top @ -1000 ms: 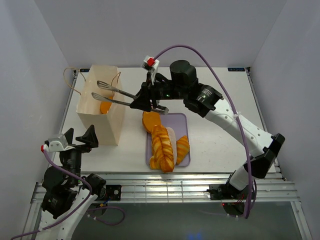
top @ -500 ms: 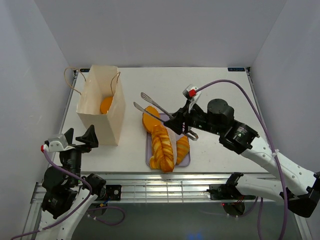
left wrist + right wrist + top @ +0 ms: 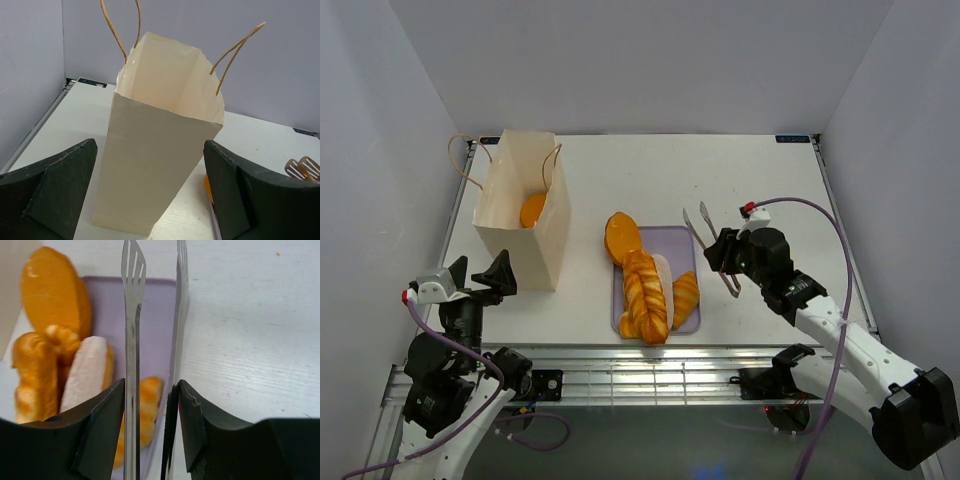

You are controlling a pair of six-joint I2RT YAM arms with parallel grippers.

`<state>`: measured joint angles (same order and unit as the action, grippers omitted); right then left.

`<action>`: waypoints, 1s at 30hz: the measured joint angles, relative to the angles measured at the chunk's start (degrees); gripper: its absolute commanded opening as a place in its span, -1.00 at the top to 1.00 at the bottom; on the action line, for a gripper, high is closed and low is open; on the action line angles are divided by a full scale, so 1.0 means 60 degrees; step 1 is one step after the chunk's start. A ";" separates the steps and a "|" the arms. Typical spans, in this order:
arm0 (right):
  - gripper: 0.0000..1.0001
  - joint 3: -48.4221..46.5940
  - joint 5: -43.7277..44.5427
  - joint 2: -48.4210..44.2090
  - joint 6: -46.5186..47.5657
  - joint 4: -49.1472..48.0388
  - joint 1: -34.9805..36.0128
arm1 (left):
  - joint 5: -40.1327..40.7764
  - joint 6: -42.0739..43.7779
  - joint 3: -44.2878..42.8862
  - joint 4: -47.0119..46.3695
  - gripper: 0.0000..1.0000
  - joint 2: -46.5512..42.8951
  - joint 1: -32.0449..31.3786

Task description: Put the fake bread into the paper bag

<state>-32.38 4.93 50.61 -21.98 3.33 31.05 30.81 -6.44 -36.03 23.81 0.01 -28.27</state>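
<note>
Right claw (image 3: 728, 262), clamped on the tongs (image 3: 700, 232), swings back from the bag (image 3: 510, 235) to beside the tray (image 3: 682, 246), tongs empty. We see one bun (image 3: 531, 210) bagged, the other bread (image 3: 645, 292) waiting on the tray for us.

Overhead view, left wrist facing bag (image 3: 155, 150), right wrist beside tray (image 3: 107, 310)

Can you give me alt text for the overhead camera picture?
From above: the right gripper holds metal tongs by a lilac tray of golden fake bread. At left stands an open paper bag with one bun inside, the left gripper open near it.
</note>
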 measured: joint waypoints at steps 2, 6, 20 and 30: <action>-0.02 0.0372 0.0069 0.0259 -0.0102 -0.0280 -0.0474 | 0.0000 0.0004 0.0000 -0.0011 -0.96 0.0000 0.0000; -0.03 0.0871 0.0426 0.0831 -0.0237 -0.0984 -0.0965 | -0.0004 0.0000 0.0000 -0.0018 -0.96 0.0000 0.0000; -0.16 0.1009 0.0900 0.3129 -0.0237 -0.2809 -0.1308 | -0.0036 0.0004 0.0000 -0.0051 -0.96 0.0000 -0.0015; -0.17 0.0361 0.0918 0.4564 0.0102 -0.2798 -0.1308 | -0.0036 0.0004 0.0000 -0.0055 -0.96 0.0004 -0.0066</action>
<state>-30.22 10.44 78.00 -21.37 -13.45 23.20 30.59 -6.42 -36.03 23.49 0.03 -28.67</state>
